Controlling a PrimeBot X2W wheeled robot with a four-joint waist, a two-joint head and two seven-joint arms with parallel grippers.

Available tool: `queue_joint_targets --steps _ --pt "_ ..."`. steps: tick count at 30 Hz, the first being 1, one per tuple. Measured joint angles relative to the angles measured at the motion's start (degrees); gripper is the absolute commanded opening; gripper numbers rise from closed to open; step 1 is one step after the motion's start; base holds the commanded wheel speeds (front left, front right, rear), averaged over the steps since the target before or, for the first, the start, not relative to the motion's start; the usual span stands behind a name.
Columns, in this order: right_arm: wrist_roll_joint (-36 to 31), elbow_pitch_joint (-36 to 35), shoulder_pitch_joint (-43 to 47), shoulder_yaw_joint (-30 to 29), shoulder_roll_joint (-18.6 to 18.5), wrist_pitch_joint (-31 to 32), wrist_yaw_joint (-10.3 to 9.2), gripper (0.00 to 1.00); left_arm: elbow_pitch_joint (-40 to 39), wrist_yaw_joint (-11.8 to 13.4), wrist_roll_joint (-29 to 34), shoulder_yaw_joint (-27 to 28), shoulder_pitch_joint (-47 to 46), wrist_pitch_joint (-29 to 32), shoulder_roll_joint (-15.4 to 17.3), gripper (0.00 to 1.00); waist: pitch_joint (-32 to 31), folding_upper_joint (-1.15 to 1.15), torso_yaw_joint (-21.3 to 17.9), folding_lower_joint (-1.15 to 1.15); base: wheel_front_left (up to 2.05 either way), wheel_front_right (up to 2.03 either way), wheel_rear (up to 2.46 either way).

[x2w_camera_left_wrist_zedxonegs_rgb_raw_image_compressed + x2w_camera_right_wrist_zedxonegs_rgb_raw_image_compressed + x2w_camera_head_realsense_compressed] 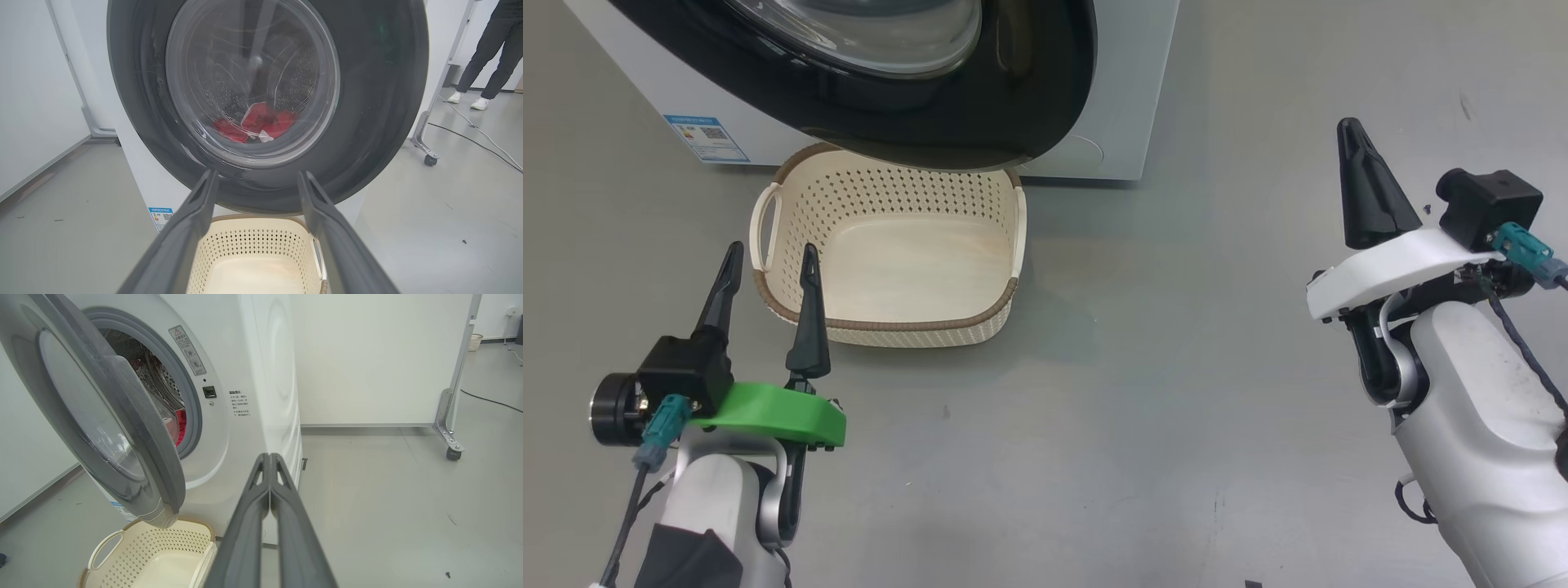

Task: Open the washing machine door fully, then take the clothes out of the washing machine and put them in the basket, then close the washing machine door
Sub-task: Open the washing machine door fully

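The white washing machine (265,367) stands on a grey floor with its front toward the robot. Its door (1029,98), black-rimmed with a bulging glass centre, stands partly swung out from the porthole, and its lower edge hangs over the far end of the basket (915,196), which sits on the floor right at the foot of the machine. The red clothes (265,120) lie at the bottom of the steel drum, seen through the door glass in the left wrist view and as a red sliver past the door's edge in the right wrist view. The left gripper (773,247) hovers by the near left corner of the basket, pointed at the door, its two fingers spread wide apart, holding and touching nothing. The right gripper (1352,131) is held well off to the right of the machine over bare floor, its fingers pressed tightly together with nothing between them.
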Motion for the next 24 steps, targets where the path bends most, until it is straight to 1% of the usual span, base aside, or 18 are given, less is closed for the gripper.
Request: queue_joint_targets --steps 1,2,5,7,13,17,19,24 --pt "-0.1 -0.2 0.7 -0.4 0.2 -1.3 -0.60 0.68 -0.1 0.0 0.0 0.2 0.0 0.0 0.0 1.00 0.0 0.00 -0.1 0.00 0.00 0.00 0.00" --pt "-0.3 -0.6 1.2 -0.7 0.4 -1.8 -1.08 1.00 -0.2 0.0 0.0 0.4 0.1 0.0 0.0 1.00 -0.1 0.00 -0.2 0.00 0.00 0.00 0.00" --pt "-0.5 -1.4 2.7 -1.0 1.6 -1.7 -1.66 1.00 -0.3 0.0 0.0 0.9 0.2 0.0 0.0 1.00 -0.1 0.00 -0.4 0.00 0.00 0.00 0.00" --pt "-0.6 -2.1 3.9 -1.3 2.4 -1.7 -2.50 1.00 -0.3 0.0 0.1 1.1 0.7 0.0 0.0 1.00 -0.2 0.00 -0.6 0.00 0.00 0.00 0.00" --pt "-1.2 -4.0 6.6 -2.4 3.3 -1.5 -3.88 1.00 -0.3 -0.1 0.4 1.6 1.0 0.0 0.0 1.00 -0.2 0.00 -1.1 0.00 0.00 0.00 0.00" --pt "-2.5 -5.3 8.0 -2.8 4.5 -1.5 -4.12 1.00 -0.4 -0.1 0.5 1.8 1.3 0.0 0.0 1.00 -0.2 0.00 -1.4 0.00 0.00 0.00 0.00" --pt "-3.1 -6.9 8.5 -3.6 4.9 -1.5 -4.54 1.00 -0.4 -0.4 0.5 1.9 1.5 0.0 0.0 1.00 -0.2 0.00 -1.5 0.00 0.00 0.00 0.00" --pt "-4.4 -9.4 9.3 -4.7 5.4 -1.5 -4.55 1.00 -0.4 -0.6 0.6 1.9 1.9 0.0 0.0 1.00 -0.1 0.00 -1.8 0.00 0.00 0.00 0.00"
